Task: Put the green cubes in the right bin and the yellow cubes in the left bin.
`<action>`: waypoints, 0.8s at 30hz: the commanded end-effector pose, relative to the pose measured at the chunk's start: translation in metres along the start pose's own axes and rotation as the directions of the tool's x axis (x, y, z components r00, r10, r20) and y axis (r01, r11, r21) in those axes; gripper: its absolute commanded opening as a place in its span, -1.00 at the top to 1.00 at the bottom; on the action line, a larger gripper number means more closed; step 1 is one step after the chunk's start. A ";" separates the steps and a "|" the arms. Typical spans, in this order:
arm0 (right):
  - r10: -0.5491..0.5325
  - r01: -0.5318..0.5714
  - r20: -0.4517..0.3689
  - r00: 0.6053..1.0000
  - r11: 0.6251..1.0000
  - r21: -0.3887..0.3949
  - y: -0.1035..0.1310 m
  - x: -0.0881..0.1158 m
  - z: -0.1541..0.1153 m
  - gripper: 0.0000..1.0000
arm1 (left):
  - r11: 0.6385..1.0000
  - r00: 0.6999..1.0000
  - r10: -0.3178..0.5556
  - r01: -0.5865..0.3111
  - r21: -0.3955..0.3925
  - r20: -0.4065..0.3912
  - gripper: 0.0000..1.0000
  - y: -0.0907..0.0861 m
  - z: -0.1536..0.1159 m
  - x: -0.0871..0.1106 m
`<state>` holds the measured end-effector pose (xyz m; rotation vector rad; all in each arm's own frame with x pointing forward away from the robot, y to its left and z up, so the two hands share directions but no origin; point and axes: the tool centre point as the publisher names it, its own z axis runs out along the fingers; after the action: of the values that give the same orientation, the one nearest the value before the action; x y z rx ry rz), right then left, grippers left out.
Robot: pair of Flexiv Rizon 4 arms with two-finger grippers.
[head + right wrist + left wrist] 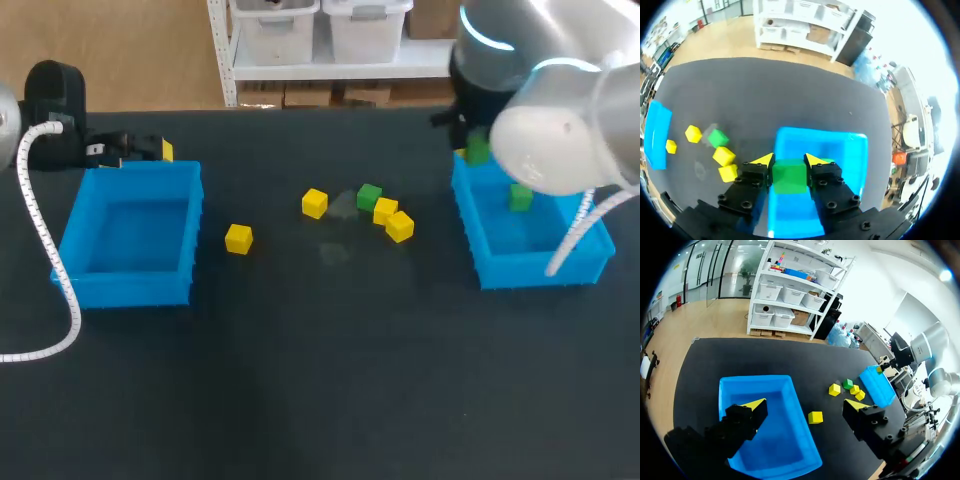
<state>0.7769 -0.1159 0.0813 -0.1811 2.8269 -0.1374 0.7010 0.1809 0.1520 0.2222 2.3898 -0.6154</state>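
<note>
While the right gripper pinches a green cube over the right bin, I'd let go only well inside the walls, beside the second green cube lying within. The left gripper hangs spread wide over the left bin. Loose cubes cluster mid-table, except for a yellow one near the left bin.
</note>
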 end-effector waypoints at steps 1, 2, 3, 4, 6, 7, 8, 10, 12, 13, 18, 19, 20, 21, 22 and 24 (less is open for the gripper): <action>0.026 -0.026 0.095 0.995 1.000 0.003 -0.020 0.016 0.005 1.00 | 1.000 1.000 0.002 -0.002 0.011 0.006 -1.00 0.002 0.000 0.001; 0.032 -0.033 0.086 0.996 0.999 0.008 -0.024 0.018 0.008 1.00 | 1.000 1.000 0.002 -0.002 0.011 0.006 -1.00 0.002 0.000 0.001; 0.042 -0.043 0.079 0.996 0.999 0.014 -0.028 0.021 0.011 1.00 | 1.000 1.000 0.002 -0.002 0.011 0.006 -1.00 0.002 0.000 0.001; 0.053 -0.055 0.067 0.996 0.998 0.018 -0.033 0.023 0.015 1.00 | 1.000 1.000 0.002 -0.002 0.011 0.006 -1.00 0.002 0.000 0.001; 0.052 -0.053 0.045 0.998 0.998 0.020 -0.038 0.028 0.023 1.00 | 1.000 1.000 0.002 -0.002 0.011 0.006 -1.00 0.002 0.000 0.001; 0.055 -0.055 0.035 0.998 0.998 0.020 -0.040 0.029 0.027 1.00 | 1.000 1.000 0.002 -0.002 0.011 0.006 -1.00 0.002 0.000 0.001; 0.050 -0.051 0.023 0.998 0.998 0.021 -0.042 0.030 0.030 1.00 | 1.000 1.000 0.002 -0.002 0.011 0.006 -1.00 0.002 0.000 0.001; 0.031 -0.031 0.017 0.999 0.999 0.018 -0.042 0.031 0.031 0.56 | 1.000 1.000 0.002 -0.002 0.011 0.006 -1.00 0.002 0.000 0.001; 0.003 -0.004 0.022 1.000 1.000 0.019 -0.042 0.028 0.028 -1.00 | 1.000 1.000 0.002 -0.002 0.011 0.006 -1.00 0.002 0.000 0.001; -0.015 0.014 0.028 0.999 1.000 0.025 -0.040 0.025 0.026 -1.00 | 1.000 1.000 0.002 -0.002 0.011 0.006 -1.00 0.002 0.000 0.001; -0.163 0.162 0.066 0.984 0.987 0.024 -0.023 0.009 0.011 -1.00 | 1.000 1.000 0.002 -0.002 0.011 0.006 -1.00 0.002 0.000 0.001; -0.192 0.191 0.071 0.979 0.981 0.023 -0.018 0.006 0.008 -1.00 | 1.000 1.000 0.002 -0.002 0.011 0.006 -1.00 0.002 0.000 0.001; -0.227 0.226 0.076 0.971 0.974 0.024 -0.013 0.002 0.004 -1.00 | 1.000 1.000 0.002 -0.002 0.011 0.006 -1.00 0.002 0.000 0.001; -0.257 0.256 0.082 0.963 0.966 0.022 -0.007 -0.002 0.001 -1.00 | 1.000 1.000 0.002 -0.002 0.011 0.006 -1.00 0.002 0.000 0.001; -0.289 0.288 0.091 0.953 0.957 0.018 -0.001 -0.006 -0.002 -1.00 | 1.000 1.000 0.002 -0.002 0.011 0.006 -1.00 0.002 0.000 0.001; -0.352 0.352 0.099 0.931 0.936 0.014 0.013 -0.012 -0.007 -1.00 | 1.000 1.000 0.002 -0.002 0.011 0.006 -1.00 0.002 0.000 0.001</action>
<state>0.7797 -0.1126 0.0853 -0.6216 2.6558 -0.1816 0.7010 0.1809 0.1520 0.2222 2.3898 -0.6154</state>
